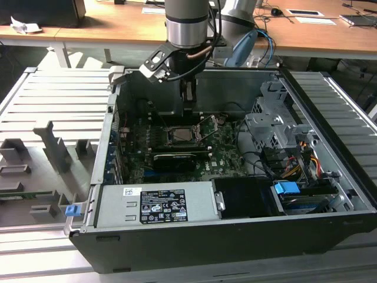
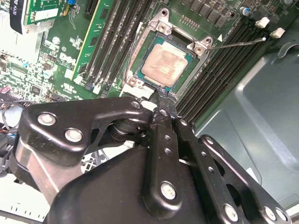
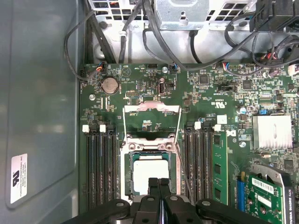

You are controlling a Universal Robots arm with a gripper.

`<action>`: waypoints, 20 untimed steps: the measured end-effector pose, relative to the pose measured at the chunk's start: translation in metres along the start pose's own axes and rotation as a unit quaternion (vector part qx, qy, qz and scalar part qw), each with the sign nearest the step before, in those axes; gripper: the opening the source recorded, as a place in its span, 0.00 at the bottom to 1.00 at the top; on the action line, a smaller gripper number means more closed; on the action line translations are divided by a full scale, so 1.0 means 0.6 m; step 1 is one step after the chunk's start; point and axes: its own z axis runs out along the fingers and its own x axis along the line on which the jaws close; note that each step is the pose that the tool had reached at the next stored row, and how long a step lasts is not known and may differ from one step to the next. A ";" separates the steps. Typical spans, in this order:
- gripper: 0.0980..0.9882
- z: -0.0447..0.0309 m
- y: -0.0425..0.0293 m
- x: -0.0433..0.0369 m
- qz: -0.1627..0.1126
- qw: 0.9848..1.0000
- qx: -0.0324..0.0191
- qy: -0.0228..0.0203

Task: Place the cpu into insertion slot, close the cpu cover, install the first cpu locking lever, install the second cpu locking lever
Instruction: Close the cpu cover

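The cpu (image 2: 163, 65) lies in the insertion slot (image 2: 141, 56) with its dull metal face up. In both wrist views it looks flat and square to the rim. In the first wrist view a thin silver frame stands up at the far side of the slot, with bare board showing through its window. I take it for the cpu cover (image 3: 152, 108), not yet down, though I cannot be sure. The gripper (image 2: 161, 94) has its fingers pressed together with nothing between them. Its tips sit right at the slot's near edge, and I cannot tell whether they touch it. In the exterior view the gripper hangs over the board inside the open computer case (image 1: 235, 253). From this I judge that the chip is placed and the work in hand is the cover. To do it well, the closed tips should bear only on the frame's metal, never on the chip's face. The push should be slow and even, so the frame swings down flat around the chip without nudging it. The arm should also keep clear of the thin wire lever (image 2: 243, 41) that juts out beside the slot, and of the memory slots (image 2: 117, 42) on either side. A snag on any of these could jolt the chip out of its seat.
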 end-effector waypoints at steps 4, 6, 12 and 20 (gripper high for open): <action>0.01 -0.003 0.000 0.000 0.000 1.000 0.000 -0.001; 0.01 -0.005 0.000 0.000 0.000 1.000 0.000 -0.001; 0.01 -0.004 0.026 0.001 0.000 1.000 0.001 -0.001; 0.01 -0.003 0.040 0.002 0.000 1.000 0.002 -0.001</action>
